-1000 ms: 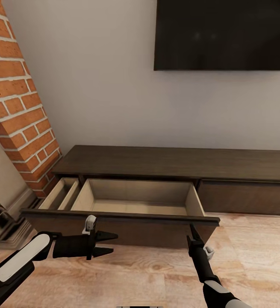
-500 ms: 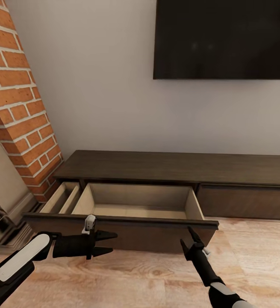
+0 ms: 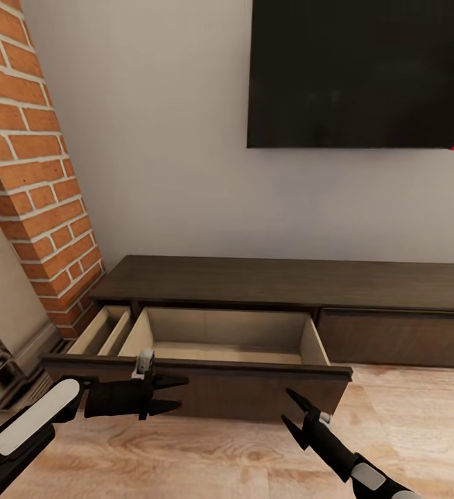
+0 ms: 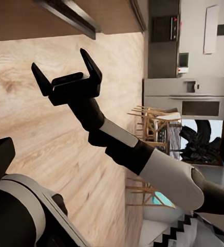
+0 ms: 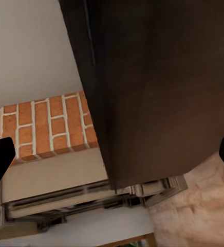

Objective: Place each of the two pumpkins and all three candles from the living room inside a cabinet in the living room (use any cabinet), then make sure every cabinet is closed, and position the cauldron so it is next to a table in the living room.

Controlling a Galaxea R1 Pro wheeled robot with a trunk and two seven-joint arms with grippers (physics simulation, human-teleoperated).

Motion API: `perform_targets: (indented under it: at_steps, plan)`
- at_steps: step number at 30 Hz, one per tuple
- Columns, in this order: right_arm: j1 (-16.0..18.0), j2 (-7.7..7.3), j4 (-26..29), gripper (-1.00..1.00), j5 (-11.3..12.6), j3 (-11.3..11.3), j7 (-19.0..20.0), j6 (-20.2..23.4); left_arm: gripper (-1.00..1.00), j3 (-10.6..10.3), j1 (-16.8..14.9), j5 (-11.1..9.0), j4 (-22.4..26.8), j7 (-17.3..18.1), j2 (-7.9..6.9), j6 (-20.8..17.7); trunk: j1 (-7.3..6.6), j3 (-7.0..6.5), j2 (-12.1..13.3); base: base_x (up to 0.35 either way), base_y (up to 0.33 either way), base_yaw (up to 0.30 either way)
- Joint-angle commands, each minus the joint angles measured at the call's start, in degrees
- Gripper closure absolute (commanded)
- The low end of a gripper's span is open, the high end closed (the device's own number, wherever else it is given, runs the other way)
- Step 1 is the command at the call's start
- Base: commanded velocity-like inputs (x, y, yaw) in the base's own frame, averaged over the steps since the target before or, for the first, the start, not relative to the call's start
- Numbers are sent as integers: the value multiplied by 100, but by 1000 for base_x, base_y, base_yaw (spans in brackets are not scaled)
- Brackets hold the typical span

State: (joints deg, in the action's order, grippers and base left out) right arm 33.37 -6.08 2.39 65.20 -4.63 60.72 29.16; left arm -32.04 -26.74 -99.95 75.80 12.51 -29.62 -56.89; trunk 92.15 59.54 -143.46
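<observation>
While the cabinet (image 3: 282, 281) sits where it was, low against the wall under the black TV (image 3: 358, 73), the whole scene has slid downward in the head view over the last second. That is the camera tilting or backing, not the furniture moving.

The real change is the right claw (image 3: 297, 414). A second ago its tips were up at the lip of the pulled-out drawer (image 3: 223, 339); now it has dropped and drawn back off the dark front panel, jaws spread wide, nothing between them. From its wrist view the panel fills the space straight ahead of the fingertips, with the brick fireplace (image 5: 45, 128) beyond.

The left claw (image 3: 173, 394) has hardly shifted. It hangs just in front of the same panel, pointing across toward the right claw, jaws apart and empty. The left wrist view confirms the right claw's (image 4: 71, 77) fingers are wide open over the plank floor (image 4: 35, 128).

Drawer open, pale interior bare as far as can be seen past the front lip. A narrower tan compartment (image 3: 100, 331) beside it, beyond the left claw, is also open.

Reading: opening looks finished and the arms are releasing. No pumpkins, candles or cauldron near either claw. Fetching them is probably next, and both openings will need closing later.
</observation>
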Motion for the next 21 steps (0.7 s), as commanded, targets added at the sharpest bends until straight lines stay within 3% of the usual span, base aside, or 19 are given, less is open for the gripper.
perform_targets:
  at_steps: [1,18,21]
  plan:
    - [3,-3,-4,-100,54,-49,11,40,-100,-12,-6,46,-3,58,-4,2,-4,-18,0,0,0,0]
    - [3,1,-255,-100,15,-73,-23,-136,-100,-21,-6,46,-4,56,26,2,-47,-394,22,0,0,0]
    - [3,1,-283,-100,17,-72,-18,-131,-100,-21,-6,46,-4,58,26,2,-113,-448,143,0,0,0]
